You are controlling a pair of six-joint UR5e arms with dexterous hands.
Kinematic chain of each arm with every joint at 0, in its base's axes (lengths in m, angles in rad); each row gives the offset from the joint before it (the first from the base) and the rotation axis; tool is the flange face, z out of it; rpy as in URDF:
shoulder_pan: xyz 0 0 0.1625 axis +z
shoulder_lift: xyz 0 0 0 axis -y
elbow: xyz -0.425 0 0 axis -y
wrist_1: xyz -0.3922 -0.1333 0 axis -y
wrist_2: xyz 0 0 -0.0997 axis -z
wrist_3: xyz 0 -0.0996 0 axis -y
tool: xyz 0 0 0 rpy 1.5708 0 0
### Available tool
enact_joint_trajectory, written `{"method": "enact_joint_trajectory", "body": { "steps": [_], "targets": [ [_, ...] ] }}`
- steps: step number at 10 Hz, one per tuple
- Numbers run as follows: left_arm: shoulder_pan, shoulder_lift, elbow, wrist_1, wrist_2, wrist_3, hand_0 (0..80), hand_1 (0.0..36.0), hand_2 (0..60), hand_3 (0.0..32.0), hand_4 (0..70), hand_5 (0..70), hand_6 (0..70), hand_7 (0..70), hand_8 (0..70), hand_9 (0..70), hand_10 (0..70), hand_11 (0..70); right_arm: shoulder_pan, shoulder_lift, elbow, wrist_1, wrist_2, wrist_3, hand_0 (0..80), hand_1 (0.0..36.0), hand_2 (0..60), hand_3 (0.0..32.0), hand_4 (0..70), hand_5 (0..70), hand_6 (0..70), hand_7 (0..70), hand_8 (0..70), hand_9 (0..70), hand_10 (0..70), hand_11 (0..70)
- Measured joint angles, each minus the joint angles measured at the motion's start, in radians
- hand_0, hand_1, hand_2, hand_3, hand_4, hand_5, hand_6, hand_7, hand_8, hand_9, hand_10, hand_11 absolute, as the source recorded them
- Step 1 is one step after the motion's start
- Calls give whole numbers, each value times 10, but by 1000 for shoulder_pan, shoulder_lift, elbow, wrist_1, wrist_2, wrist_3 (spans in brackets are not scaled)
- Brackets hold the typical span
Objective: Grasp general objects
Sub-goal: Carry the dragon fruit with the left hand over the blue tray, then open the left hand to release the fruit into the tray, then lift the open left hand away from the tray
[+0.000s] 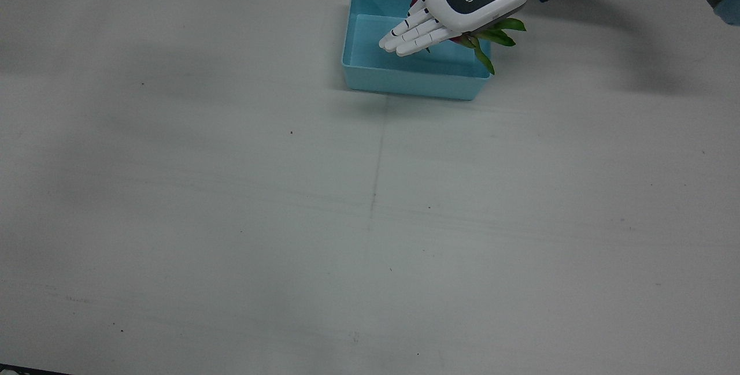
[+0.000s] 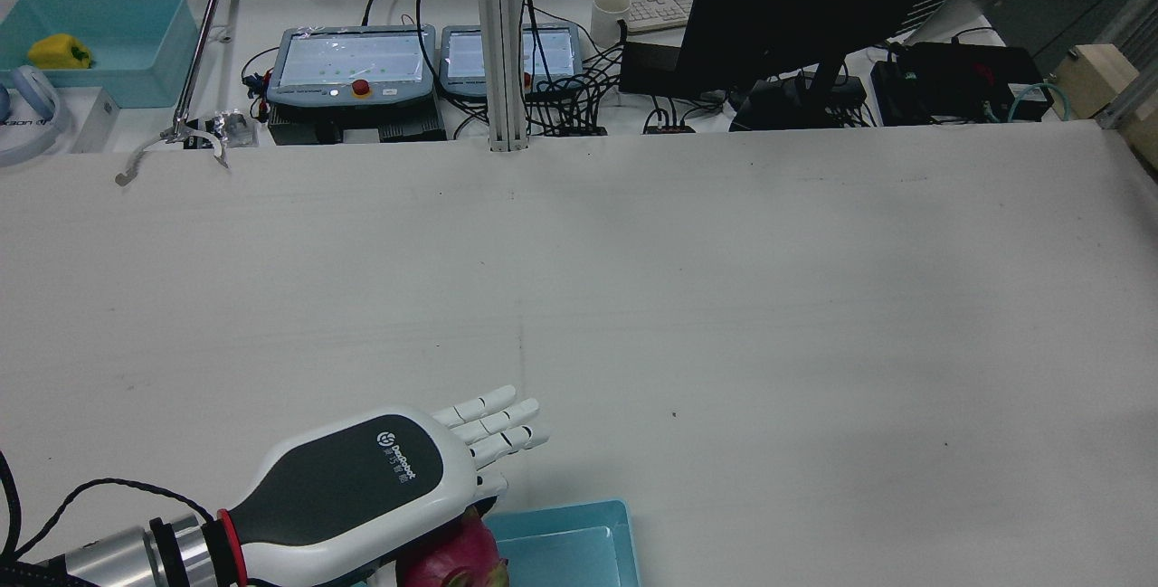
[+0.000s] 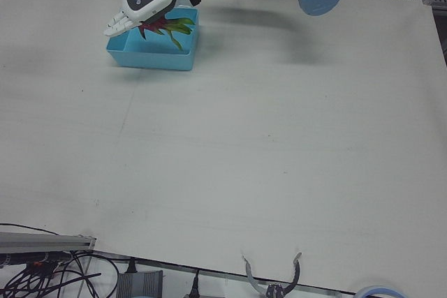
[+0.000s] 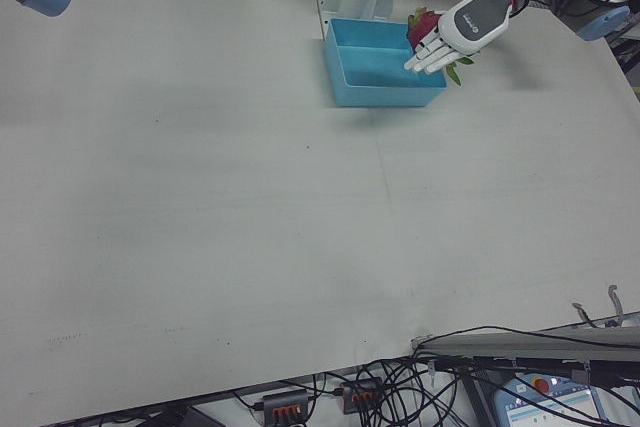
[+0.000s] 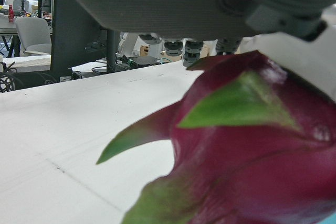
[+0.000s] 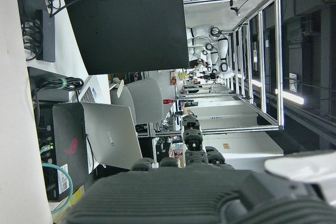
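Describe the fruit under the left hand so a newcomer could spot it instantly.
Find the light-blue bin at the robot's edge of the white table. Over its corner hangs the left hand, and beneath its palm sits the dragon fruit: magenta-red skin with green pointed leaf tips, the only colourful thing there.

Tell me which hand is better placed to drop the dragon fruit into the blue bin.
Left. The left hand already has the dragon fruit under its palm over the blue bin; no table view shows the right hand.
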Motion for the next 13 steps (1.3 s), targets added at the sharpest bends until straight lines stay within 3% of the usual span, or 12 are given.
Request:
{"method": "enact_joint_trajectory", "body": {
  "steps": [1,2,4,5,8,10,13],
  "targets": [
    [3,0,2,17,2,-7,0,0,0,0,43,0,0,34,59,0,0,0,0,0,0,0,0,0,0,0,0,0,0,0,0,0,0,0,0,0],
    [6,0,3,31,7,-14,0,0,0,38,1,0,0,5,50,0,0,0,0,0,0,0,0,0,0,0,0,0,0,0,0,0,0,0,0,0],
    [9,3,5,49,15,-22,0,0,0,178,0,0,0,0,15,0,0,0,1,0,0,0,0,0,0,0,0,0,0,0,0,0,0,0,0,0],
    [10,5,6,56,16,-23,0,0,0,190,0,0,0,0,2,0,0,0,0,0,0,0,0,0,0,0,0,0,0,0,0,0,0,0,0,0],
    [3,11,13,61,13,-24,0,0,0,178,0,0,0,0,0,0,0,0,0,0,0,0,0,0,0,0,0,0,0,0,0,0,0,0,0,0],
    [-41,3,62,37,8,-25,0,0,0,178,0,0,0,0,7,0,0,0,0,0,0,0,0,0,0,0,0,0,0,0,0,0,0,0,0,0],
    [-208,-67,214,-33,11,-55,0,0,0,110,0,0,0,0,52,0,0,0,0,0,0,0,0,0,0,0,0,0,0,0,0,0,0,0,0,0]
  ]
}}
